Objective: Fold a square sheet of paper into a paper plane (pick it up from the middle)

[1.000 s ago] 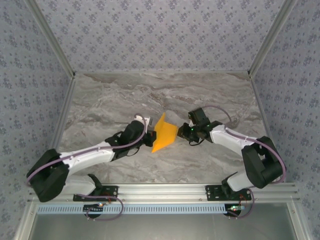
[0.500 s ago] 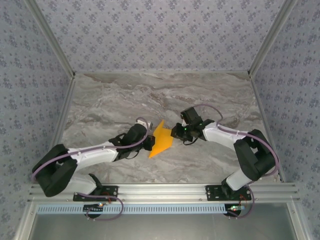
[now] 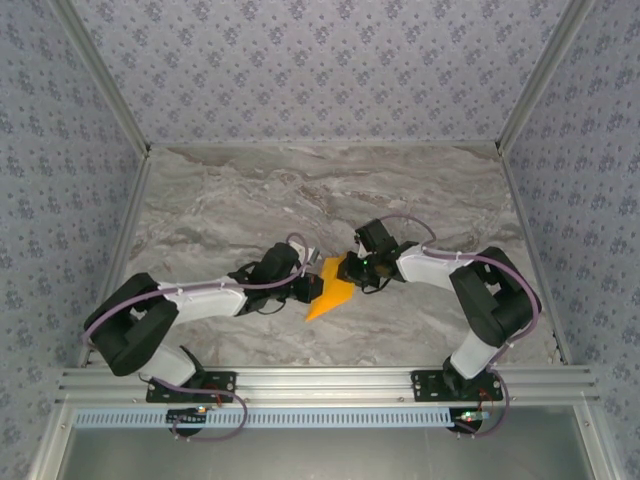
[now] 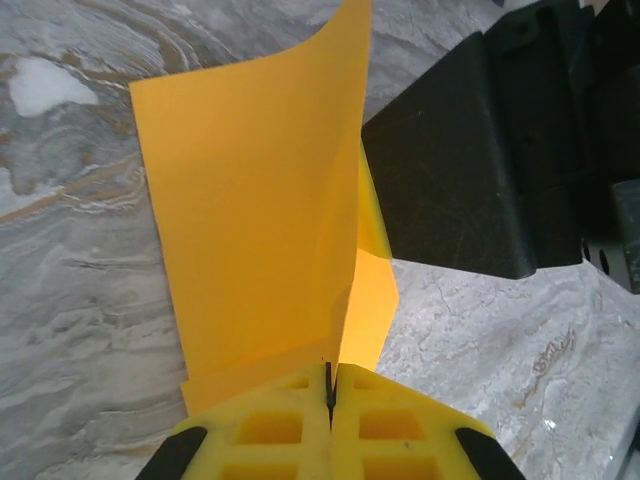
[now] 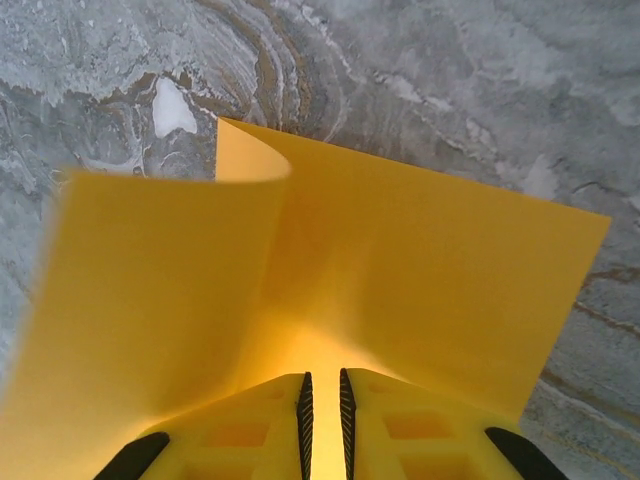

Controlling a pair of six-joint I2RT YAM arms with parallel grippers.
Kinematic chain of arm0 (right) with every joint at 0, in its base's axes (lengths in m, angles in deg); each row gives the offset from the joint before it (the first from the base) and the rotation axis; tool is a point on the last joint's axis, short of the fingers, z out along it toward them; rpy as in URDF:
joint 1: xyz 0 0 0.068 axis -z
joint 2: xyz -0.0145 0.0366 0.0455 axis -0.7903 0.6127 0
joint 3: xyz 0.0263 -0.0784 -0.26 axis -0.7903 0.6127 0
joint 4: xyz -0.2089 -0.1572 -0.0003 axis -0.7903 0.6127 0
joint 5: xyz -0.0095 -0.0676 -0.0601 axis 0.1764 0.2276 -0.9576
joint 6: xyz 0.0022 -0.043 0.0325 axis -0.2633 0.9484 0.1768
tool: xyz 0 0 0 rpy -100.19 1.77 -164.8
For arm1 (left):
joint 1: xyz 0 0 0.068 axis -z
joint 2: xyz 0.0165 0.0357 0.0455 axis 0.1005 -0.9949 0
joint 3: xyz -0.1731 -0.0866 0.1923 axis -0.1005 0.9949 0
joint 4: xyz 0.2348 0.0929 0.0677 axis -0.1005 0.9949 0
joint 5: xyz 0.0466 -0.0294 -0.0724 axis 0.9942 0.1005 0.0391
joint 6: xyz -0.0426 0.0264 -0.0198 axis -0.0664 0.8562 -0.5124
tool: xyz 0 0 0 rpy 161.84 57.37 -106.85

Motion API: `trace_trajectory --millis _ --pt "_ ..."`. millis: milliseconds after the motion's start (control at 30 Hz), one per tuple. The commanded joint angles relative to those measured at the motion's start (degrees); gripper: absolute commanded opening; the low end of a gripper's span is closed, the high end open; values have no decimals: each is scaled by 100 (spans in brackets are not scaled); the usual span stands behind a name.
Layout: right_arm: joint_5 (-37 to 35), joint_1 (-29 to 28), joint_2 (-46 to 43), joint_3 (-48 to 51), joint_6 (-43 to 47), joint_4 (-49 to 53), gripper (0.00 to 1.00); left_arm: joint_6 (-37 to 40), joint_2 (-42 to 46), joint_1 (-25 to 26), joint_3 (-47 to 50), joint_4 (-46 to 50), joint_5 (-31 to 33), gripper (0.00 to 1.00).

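I have the orange paper point(image 3: 328, 298) between the two arms, over the middle of the tabletop point(image 3: 220, 210). It is partly folded, with one flap standing up and curling over at its top edge. My left hand point(image 4: 330, 385) has its pads pressed together on one edge of the paper. My right hand point(image 5: 322, 390) is at the opposite side, its pads partly open with orange showing in the narrow slit between them. The two hands sit very near each other.

My main worry is that only my left hand grips the paper. If I draw the arms apart, this thin paper is likely to slide out from between the right pads. If I push them together, it will probably buckle and take a crease where I don't want one.

The loose flap has no crease holding it, so it may spring back or fold off-line. From above I can't tell whether the lowest corner touches the tabletop. If it does, dragging would bend it. With so little room, the hands could also knock together.
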Motion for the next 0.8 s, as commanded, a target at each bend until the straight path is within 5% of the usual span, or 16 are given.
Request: trace_trajectory --millis 0,367,767 --pt "114 -28 54 56 -16 -108 18 224 -167 -31 -210 -190 -523 7" --pt "104 97 -124 528 -115 -308 10 628 -489 -75 -442 -199 -930 7" --pt "309 200 -527 912 51 -731 12 -357 -895 -297 -326 -661 -1108 8"
